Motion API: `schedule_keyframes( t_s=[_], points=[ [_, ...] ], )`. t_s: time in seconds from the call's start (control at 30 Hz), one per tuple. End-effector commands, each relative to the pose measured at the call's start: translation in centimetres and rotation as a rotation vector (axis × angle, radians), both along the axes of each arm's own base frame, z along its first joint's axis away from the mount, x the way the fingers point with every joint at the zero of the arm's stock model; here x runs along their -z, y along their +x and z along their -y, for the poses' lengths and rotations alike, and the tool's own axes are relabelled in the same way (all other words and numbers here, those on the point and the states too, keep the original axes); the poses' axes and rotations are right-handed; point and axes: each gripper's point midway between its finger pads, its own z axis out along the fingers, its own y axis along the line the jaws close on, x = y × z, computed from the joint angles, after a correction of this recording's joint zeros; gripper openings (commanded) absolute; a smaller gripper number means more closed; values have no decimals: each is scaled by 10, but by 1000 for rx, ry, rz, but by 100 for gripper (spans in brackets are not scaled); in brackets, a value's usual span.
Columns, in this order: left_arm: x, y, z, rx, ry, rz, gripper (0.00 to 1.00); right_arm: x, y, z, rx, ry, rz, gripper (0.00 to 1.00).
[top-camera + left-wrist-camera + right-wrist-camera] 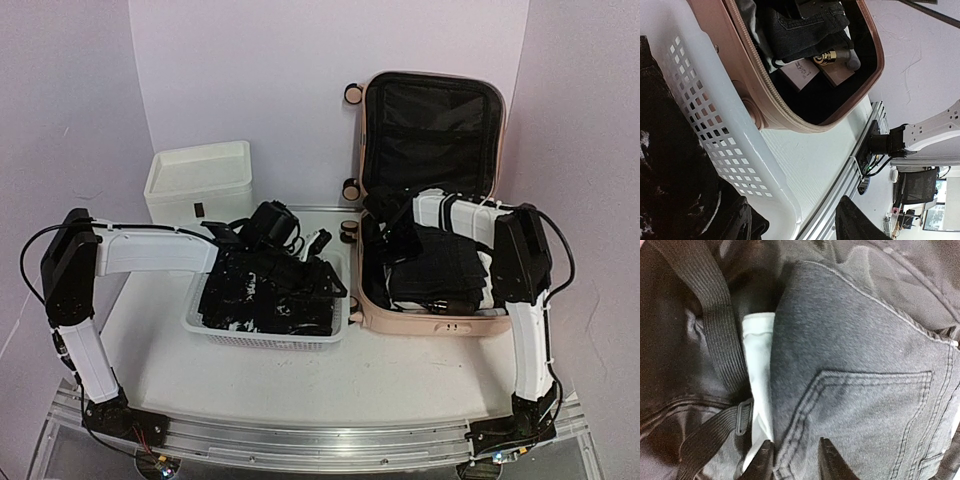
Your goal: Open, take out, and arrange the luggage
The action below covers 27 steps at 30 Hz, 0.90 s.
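The pale pink luggage (420, 322) lies open at the right, its lid (430, 120) propped up against the back wall. Folded dark grey jeans (435, 270) sit on top of its contents. In the right wrist view my right gripper (796, 460) is down inside the case, partly open at the jeans' (855, 365) seamed edge, beside a white garment (759, 355) and a black packing strap (715, 315). My left gripper (797, 222) hangs open over the white basket's (730, 125) near right corner, holding nothing. The left wrist view shows the luggage shell (730, 65) right beside the basket.
The white perforated basket (265, 340) at centre left is heaped with black clothes (265, 290). A white drawer unit (200, 185) stands behind it. Small boxes (800, 72) and a gold-capped bottle (825, 57) lie in the case. An aluminium rail (300, 445) runs along the table's near edge.
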Motion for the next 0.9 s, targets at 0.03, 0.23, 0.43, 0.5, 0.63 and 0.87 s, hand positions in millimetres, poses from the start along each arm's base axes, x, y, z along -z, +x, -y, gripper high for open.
schedule_keyframes(
  t_s=[0.03, 0.23, 0.43, 0.5, 0.63, 0.87],
  points=[
    [-22, 0, -3, 10, -37, 49, 58, -26, 6, 2, 9, 97, 31, 37],
    [-24, -2, -5, 8, -41, 53, 59, -13, 10, -2, 7, 101, 7, 39],
    [-26, -3, -8, 4, -40, 60, 59, 4, 13, -7, 11, 102, -21, 45],
    [-27, -3, -9, 1, -40, 62, 59, 8, 14, -7, 12, 95, -24, 44],
    [-31, -3, -12, -6, -44, 73, 59, 2, 14, -1, 24, 78, -3, 36],
    [-35, -3, -17, -19, -44, 84, 59, -25, 11, -1, 34, 159, 30, 15]
  ],
)
